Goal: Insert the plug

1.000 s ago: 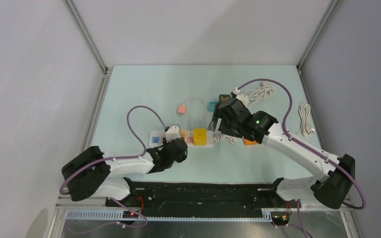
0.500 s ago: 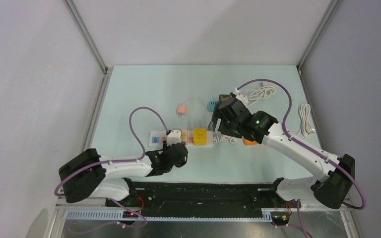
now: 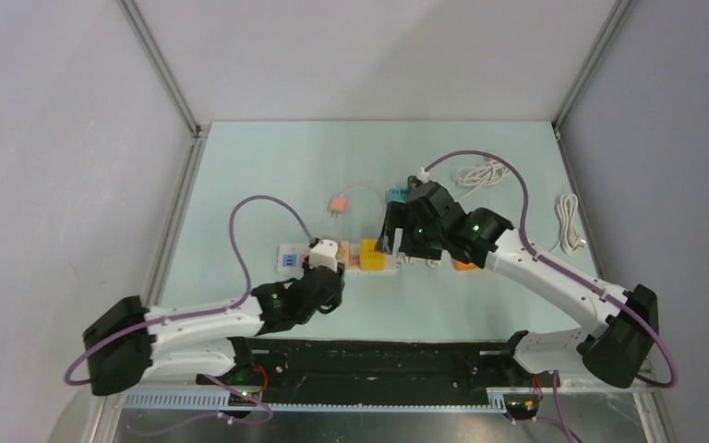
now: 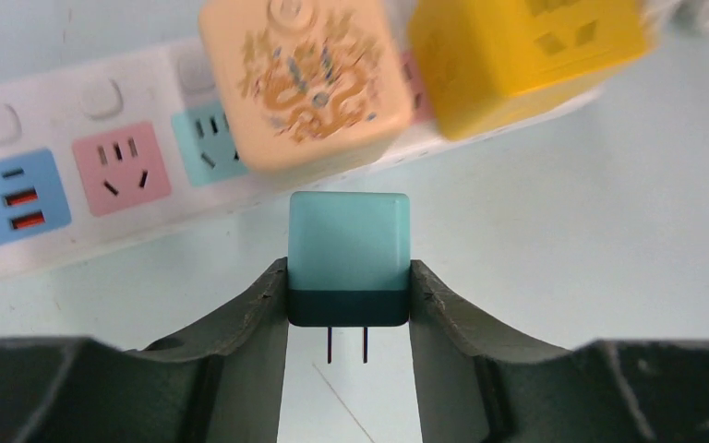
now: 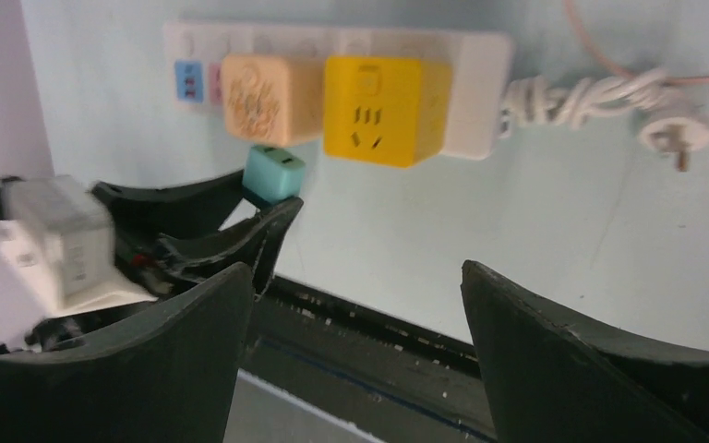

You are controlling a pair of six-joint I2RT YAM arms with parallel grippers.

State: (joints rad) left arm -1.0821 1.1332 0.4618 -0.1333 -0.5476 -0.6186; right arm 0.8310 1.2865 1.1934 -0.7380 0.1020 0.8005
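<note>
My left gripper (image 4: pixel 349 277) is shut on a teal plug (image 4: pixel 349 242), its two prongs pointing back toward the wrist. It hovers just in front of the white power strip (image 4: pixel 51 92). The strip carries a peach dragon-print adapter (image 4: pixel 309 78) and a yellow cube adapter (image 4: pixel 526 55). A blue USB socket (image 4: pixel 18 196), a pink socket (image 4: pixel 122 166) and a partly covered teal socket (image 4: pixel 205 143) are free. My right gripper (image 5: pixel 355 272) is open and empty above the strip's right end (image 3: pixel 397 231). The right wrist view also shows the teal plug (image 5: pixel 274 173).
A pink plug (image 3: pixel 337 203) on a thin cable and a blue plug (image 3: pixel 395 195) lie behind the strip. White cables lie at the back (image 3: pixel 482 172) and right (image 3: pixel 568 224). An orange object (image 3: pixel 466 265) sits under the right arm. The strip's cord plug (image 5: pixel 674 125) lies at right.
My right gripper has moved left, over the strip's right end. My left arm has swung its elbow left while the gripper stays in front of the strip with the teal plug.
</note>
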